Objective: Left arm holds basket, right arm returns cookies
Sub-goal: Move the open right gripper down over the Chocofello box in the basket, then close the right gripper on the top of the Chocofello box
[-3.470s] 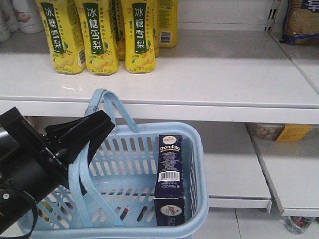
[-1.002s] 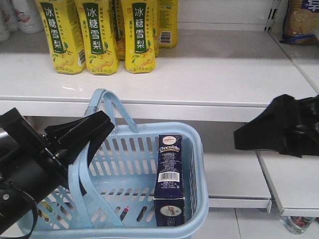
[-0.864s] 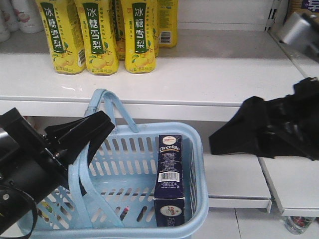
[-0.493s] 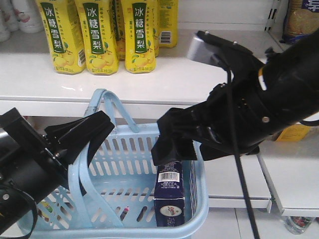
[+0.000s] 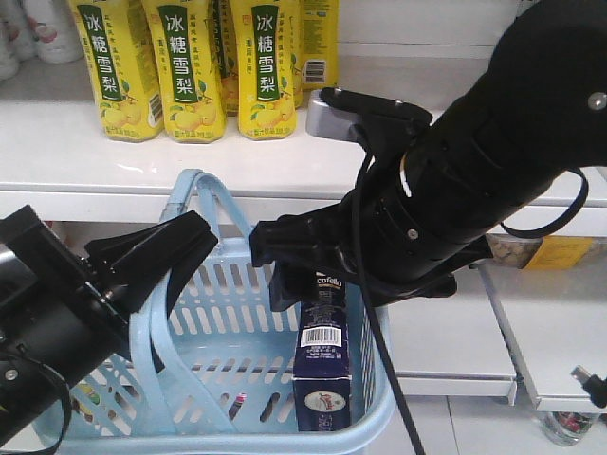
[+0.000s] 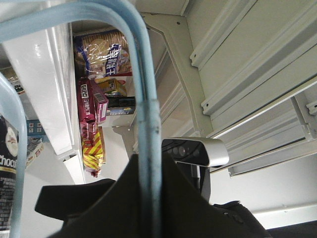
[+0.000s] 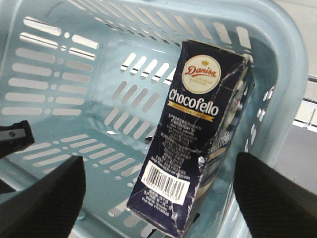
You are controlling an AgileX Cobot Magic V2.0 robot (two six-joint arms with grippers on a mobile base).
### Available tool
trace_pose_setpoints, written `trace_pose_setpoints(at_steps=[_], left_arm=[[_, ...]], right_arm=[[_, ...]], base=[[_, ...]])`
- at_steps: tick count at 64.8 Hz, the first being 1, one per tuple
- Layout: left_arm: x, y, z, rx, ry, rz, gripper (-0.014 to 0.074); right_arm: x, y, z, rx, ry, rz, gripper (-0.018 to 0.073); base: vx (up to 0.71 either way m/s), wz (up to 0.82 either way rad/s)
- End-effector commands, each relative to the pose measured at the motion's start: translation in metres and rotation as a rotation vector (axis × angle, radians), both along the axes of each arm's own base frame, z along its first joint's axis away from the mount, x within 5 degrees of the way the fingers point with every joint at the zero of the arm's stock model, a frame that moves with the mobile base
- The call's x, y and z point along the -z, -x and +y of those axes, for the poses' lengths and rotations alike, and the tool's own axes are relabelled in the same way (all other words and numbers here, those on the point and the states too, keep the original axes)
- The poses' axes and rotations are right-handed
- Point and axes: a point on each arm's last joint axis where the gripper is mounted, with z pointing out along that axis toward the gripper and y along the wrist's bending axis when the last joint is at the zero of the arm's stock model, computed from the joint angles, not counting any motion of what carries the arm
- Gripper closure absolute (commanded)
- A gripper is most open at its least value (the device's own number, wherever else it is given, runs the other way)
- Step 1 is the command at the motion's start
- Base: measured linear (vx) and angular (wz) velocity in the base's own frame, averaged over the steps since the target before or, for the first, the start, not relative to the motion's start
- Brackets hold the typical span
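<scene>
Right wrist view shows creased navy cookies box inside blue basket

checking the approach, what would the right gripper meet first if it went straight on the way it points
Most likely the cookie box in the basket: it sits centred ahead of the open right gripper, though depth is unclear.
</scene>
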Motion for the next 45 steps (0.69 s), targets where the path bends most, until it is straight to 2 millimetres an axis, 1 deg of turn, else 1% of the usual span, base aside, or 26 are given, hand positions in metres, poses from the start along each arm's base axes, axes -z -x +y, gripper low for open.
trace_pose_setpoints(at_steps=[1,14,45], left_arm=[[-0.024,-0.003,0.008,-0.062,0.134,-0.097,0.0596],[-0.024,-0.003,0.008,-0.062,0.134,-0.097,0.0596],[-0.024,-0.003,0.008,-0.062,0.134,-0.097,0.0596]], right_arm=[[-0.017,0.001,0.000,0.035,-0.056,-0.084,-0.0008],[-0.011,0.000,0.008,0.059,-0.018,-0.113,0.0010],[0.000,-0.007,0.015,0.101,0.028,-0.105,0.0011]], base=[[0.00,0.00],[0.00,0.00],[0.00,0.00]])
